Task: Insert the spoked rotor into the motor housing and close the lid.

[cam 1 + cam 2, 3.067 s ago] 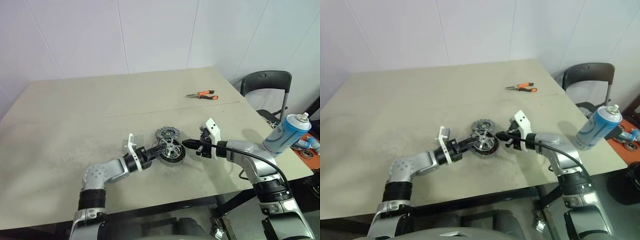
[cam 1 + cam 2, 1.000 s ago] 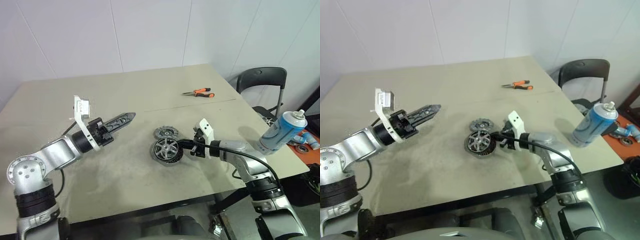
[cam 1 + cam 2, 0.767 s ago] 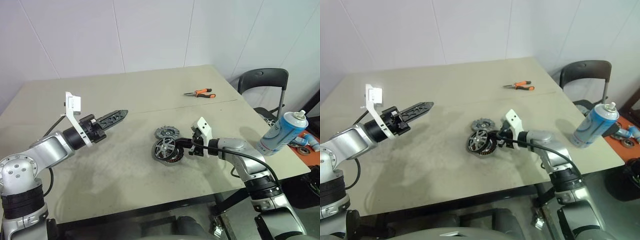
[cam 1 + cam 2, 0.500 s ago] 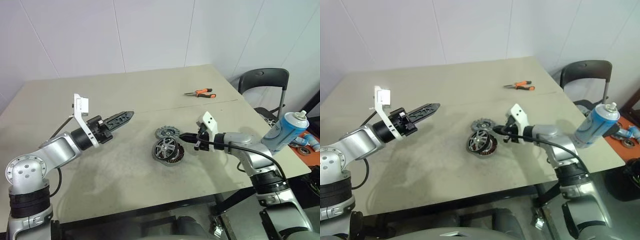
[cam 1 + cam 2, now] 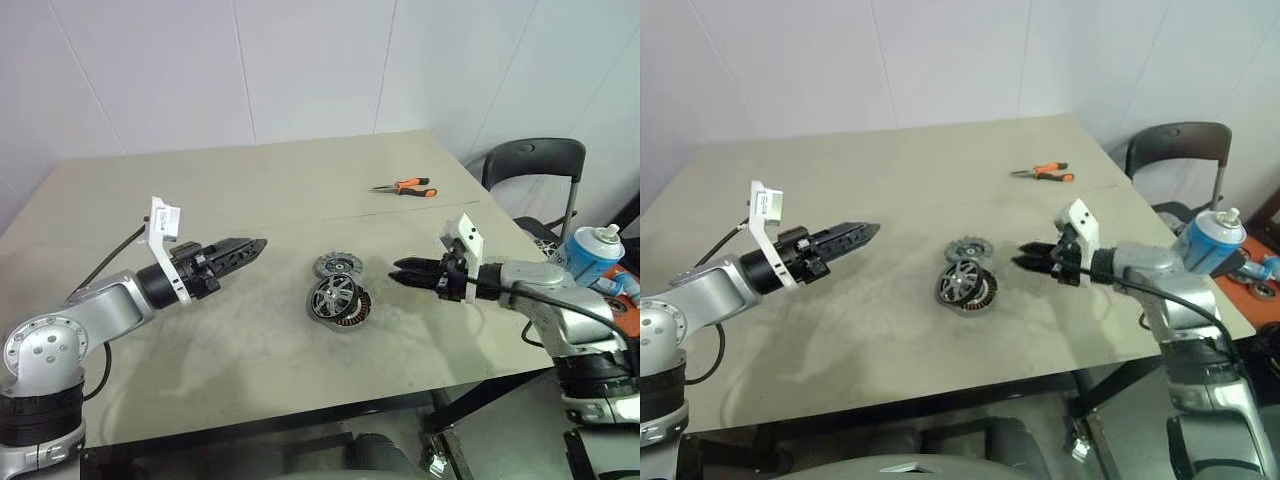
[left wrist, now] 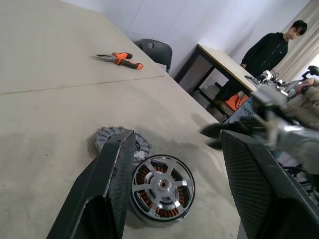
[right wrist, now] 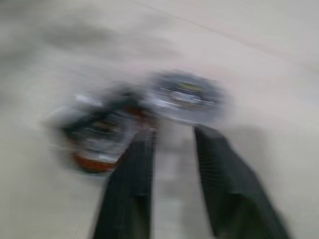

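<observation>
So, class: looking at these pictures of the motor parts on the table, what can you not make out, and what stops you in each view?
- Part of the lid: in the left wrist view, a finger of the left gripper covers it.
- Detail on the motor housing and spoked rotor: smeared by motion blur in the right wrist view.
- How deep the rotor sits: too small in the head views.
- The spray can: its bottom is hidden behind the right arm.

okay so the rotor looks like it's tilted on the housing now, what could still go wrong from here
1. The lid lies flat on the table, touching the housing; grabbing it could nudge the housing.
2. The rotor looks tilted, and if it stays that way, the lid may not close.
3. Both the left gripper and the right gripper are clear, so the housing is unbraced.
</observation>
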